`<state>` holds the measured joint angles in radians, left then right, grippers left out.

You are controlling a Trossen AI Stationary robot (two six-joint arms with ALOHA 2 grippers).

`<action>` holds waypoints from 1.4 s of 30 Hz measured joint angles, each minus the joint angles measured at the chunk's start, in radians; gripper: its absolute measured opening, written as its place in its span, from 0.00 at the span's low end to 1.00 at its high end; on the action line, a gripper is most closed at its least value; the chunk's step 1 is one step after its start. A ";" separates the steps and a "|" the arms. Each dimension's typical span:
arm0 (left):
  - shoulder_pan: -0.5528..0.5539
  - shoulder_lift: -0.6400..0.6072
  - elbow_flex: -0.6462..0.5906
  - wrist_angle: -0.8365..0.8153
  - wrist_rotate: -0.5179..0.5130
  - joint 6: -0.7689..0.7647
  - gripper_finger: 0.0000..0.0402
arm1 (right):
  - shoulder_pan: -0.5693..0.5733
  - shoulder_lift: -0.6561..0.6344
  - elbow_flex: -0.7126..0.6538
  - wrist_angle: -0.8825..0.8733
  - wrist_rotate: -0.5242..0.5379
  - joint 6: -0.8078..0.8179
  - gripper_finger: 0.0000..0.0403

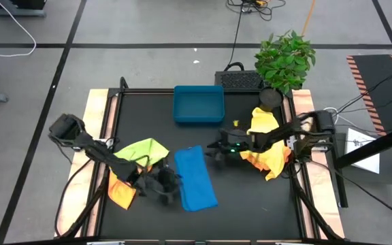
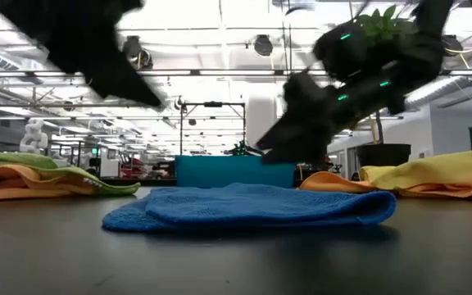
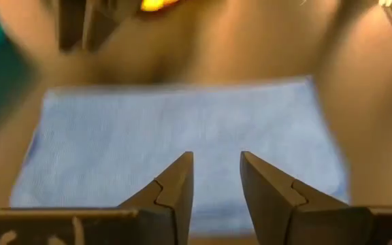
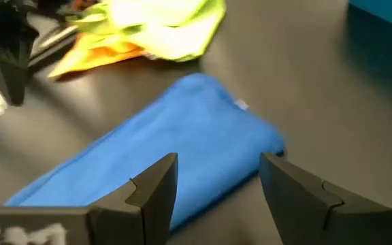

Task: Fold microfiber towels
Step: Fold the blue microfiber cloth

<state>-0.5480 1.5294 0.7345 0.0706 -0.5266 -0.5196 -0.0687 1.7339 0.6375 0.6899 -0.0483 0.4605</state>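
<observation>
A blue microfiber towel [image 1: 196,178] lies folded into a long strip in the middle of the black table, flat on its underside [image 2: 252,205]. My left gripper [image 1: 171,184] hovers at the towel's left long edge, open, with nothing between its fingers [image 3: 216,160]. My right gripper [image 1: 216,151] stands open above the table just off the towel's far right corner, and the towel [image 4: 169,156] shows beyond its empty fingers [image 4: 220,163]. Neither gripper touches the cloth.
A lime green towel [image 1: 141,150] lies over an orange one [image 1: 121,192] at the left, under my left arm. A yellow towel [image 1: 263,121] and an orange one [image 1: 272,159] are heaped at the right. A rigid blue tray [image 1: 199,104] stands at the far edge, a potted plant [image 1: 284,60] to the right of it.
</observation>
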 joint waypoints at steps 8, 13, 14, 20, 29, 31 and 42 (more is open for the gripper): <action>0.066 -0.060 -0.240 0.389 0.032 -0.020 0.31 | -0.054 0.181 0.172 -0.089 -0.007 0.033 0.50; 0.083 -0.059 -0.248 0.387 0.053 -0.004 0.31 | -0.090 0.238 0.238 -0.119 -0.087 0.031 0.50; 0.082 -0.059 -0.248 0.391 0.055 0.005 0.31 | -0.094 0.242 0.236 -0.118 -0.116 0.029 0.49; 0.097 -0.059 -0.238 0.418 0.082 0.052 0.31 | -0.101 0.237 0.236 -0.164 -0.177 0.020 0.36; 0.114 -0.060 -0.240 0.406 0.084 0.065 0.31 | -0.093 0.184 0.231 -0.218 -0.200 -0.015 0.03; 0.126 -0.060 -0.240 0.410 0.084 0.068 0.31 | -0.090 0.154 0.231 -0.203 -0.199 -0.050 0.02; 0.289 -0.060 -0.240 0.467 0.188 0.167 0.39 | -0.007 -0.005 0.232 -0.238 -0.134 -0.313 0.01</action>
<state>-0.2594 1.4696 0.4950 0.5379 -0.3390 -0.3529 -0.0758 1.7290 0.8700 0.4519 -0.1824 0.1471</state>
